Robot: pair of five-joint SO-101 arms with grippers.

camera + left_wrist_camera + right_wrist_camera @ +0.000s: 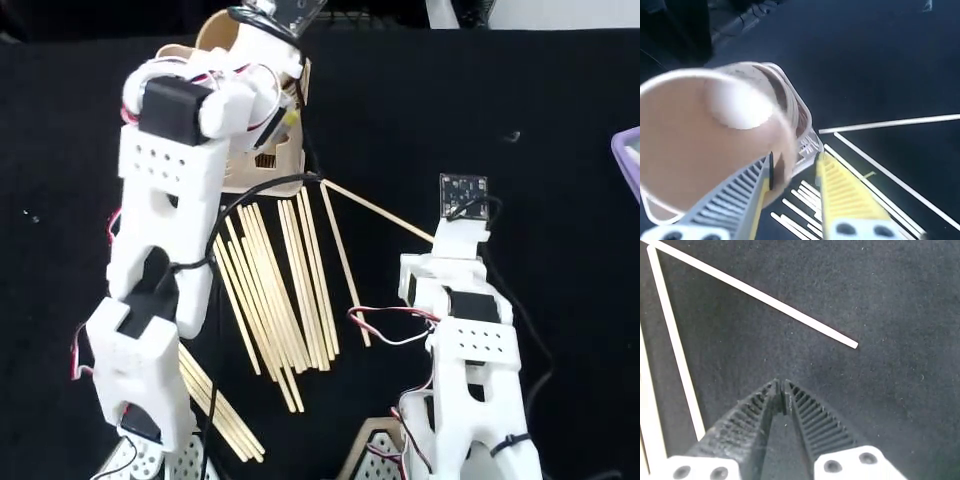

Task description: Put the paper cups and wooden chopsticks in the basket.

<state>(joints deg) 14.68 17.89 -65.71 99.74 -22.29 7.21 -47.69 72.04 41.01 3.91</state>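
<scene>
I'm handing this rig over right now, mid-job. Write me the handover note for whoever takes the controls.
Left gripper: open at the basket, with the rim of a paper cup between its fingers. The cup is mouth up, in or just above the basket; I cannot tell which.
Right gripper: shut, empty, over the table beside a lone chopstick.
Done: several paper cups already in the basket, besides that one.
Left: the chopsticks lie spread on the table between the arms, a second bunch by the left arm's base. None is picked up yet.
</scene>
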